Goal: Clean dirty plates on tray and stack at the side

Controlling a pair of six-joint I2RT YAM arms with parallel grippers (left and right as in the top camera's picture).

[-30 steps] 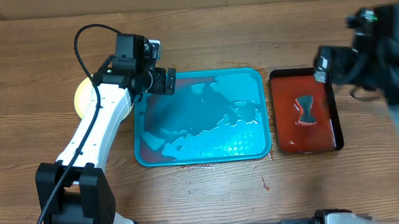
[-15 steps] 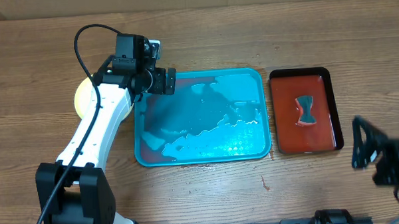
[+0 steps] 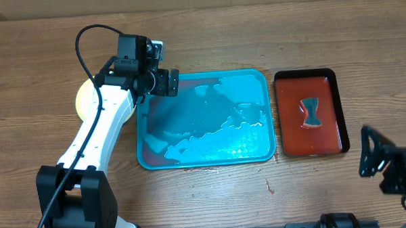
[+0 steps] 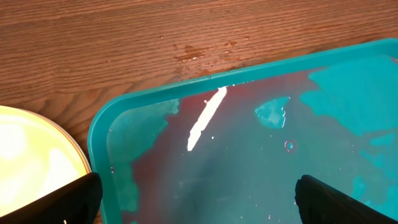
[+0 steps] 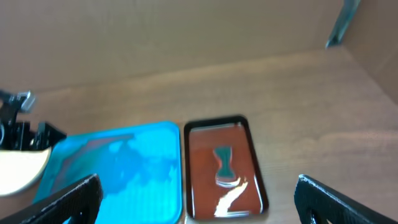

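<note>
The turquoise tray (image 3: 204,119) lies mid-table, wet and red-smeared, with no plate on it. It also shows in the left wrist view (image 4: 249,143) and the right wrist view (image 5: 118,168). A lime-yellow-rimmed plate (image 3: 84,98) sits on the table left of the tray, mostly hidden under my left arm; its pale centre shows in the left wrist view (image 4: 31,162). I cannot tell how many plates lie there. My left gripper (image 3: 169,83) is open and empty above the tray's far-left corner (image 4: 199,208). My right gripper (image 3: 379,163) is open and empty at the near right (image 5: 208,205).
A smaller dark red tray with a black rim (image 3: 311,134) lies right of the turquoise tray, with a teal hourglass-shaped sponge (image 3: 311,112) in it. Wet spots mark the wood behind the turquoise tray (image 4: 199,53). A cardboard wall (image 5: 186,31) stands behind the table.
My right arm swung from the far right, beside the red tray, down to the near right edge, then nudged slightly. The left arm has not moved.
</note>
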